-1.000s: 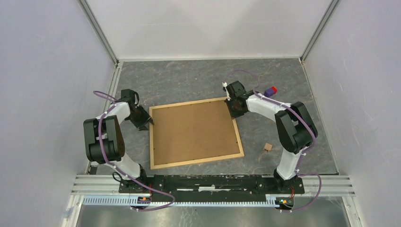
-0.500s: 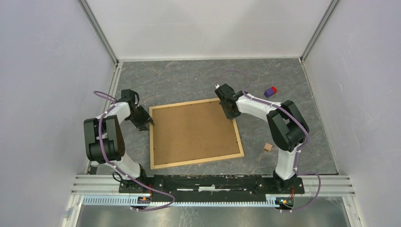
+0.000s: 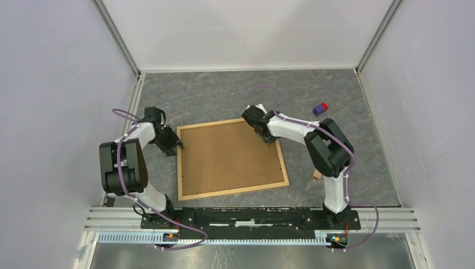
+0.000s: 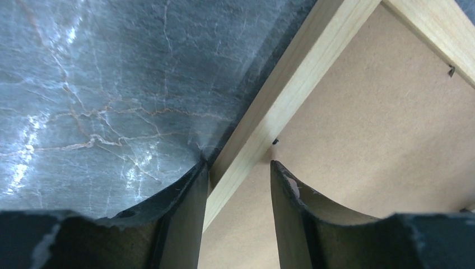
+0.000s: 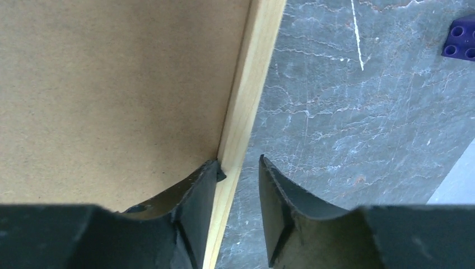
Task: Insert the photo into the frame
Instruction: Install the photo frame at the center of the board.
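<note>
Shows board seated in frame; straddles left rail with left jaws parted, straddles far rail with right jaws parted.

Grey marbled table, frame back up, purple block

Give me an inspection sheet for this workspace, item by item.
Surface: grey marbled table.
Job's things: frame lies flat, brown back up; photo not seen.
Clutter: purple block at far right; small wooden block beside the right arm.
Grippers: left gripper open around the frame's left rail; right gripper open, astride a rail near the far-right corner.
Cables: purple cables run along both arms, none lying on the frame.
Surroundings: white walls on three sides; metal base rail at the near edge.
</note>
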Available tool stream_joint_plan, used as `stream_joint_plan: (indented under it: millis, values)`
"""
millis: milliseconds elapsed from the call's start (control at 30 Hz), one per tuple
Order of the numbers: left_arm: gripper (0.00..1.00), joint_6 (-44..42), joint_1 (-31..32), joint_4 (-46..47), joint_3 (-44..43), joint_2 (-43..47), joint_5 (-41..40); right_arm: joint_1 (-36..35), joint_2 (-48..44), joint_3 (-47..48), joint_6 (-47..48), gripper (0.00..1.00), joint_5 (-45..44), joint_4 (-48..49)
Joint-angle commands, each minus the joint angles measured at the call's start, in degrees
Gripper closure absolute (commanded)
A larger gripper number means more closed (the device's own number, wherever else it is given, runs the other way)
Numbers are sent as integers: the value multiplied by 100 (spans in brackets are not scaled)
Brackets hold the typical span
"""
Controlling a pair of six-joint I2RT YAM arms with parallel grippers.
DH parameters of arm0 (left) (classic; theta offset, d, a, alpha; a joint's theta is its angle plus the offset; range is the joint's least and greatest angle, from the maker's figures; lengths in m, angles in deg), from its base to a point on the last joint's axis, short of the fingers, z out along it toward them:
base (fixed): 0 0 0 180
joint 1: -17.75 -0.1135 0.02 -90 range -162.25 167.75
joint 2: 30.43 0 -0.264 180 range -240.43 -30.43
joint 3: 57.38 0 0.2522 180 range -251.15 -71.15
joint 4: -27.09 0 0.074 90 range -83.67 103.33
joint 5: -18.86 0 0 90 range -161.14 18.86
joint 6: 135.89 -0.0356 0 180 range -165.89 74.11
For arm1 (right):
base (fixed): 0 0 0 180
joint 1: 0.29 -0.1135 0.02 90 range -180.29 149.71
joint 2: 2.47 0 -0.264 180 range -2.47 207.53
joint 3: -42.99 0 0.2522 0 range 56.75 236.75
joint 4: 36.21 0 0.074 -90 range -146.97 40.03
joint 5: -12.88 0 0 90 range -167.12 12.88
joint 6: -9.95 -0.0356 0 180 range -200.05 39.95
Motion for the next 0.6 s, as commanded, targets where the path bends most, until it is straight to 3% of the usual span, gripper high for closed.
stream_joint_plan:
  millis: [0,200,367,467,567]
  values:
    - [47,-210,57,148,93,387,293,153,500,-193,-458,51,2311,636]
    - [44,-436,224,340,117,1096,515,373,-1051,447,-40,37,1998,27]
    - [42,-619,600,812,151,1777,1139,522,-2260,-560,307,27,2087,214]
    - [40,-823,1234,849,30,2047,1368,685,-2649,-1408,373,31,2143,151]
    - [37,-867,1978,943,8,2191,1535,772,-2942,-2143,335,41,2631,265]
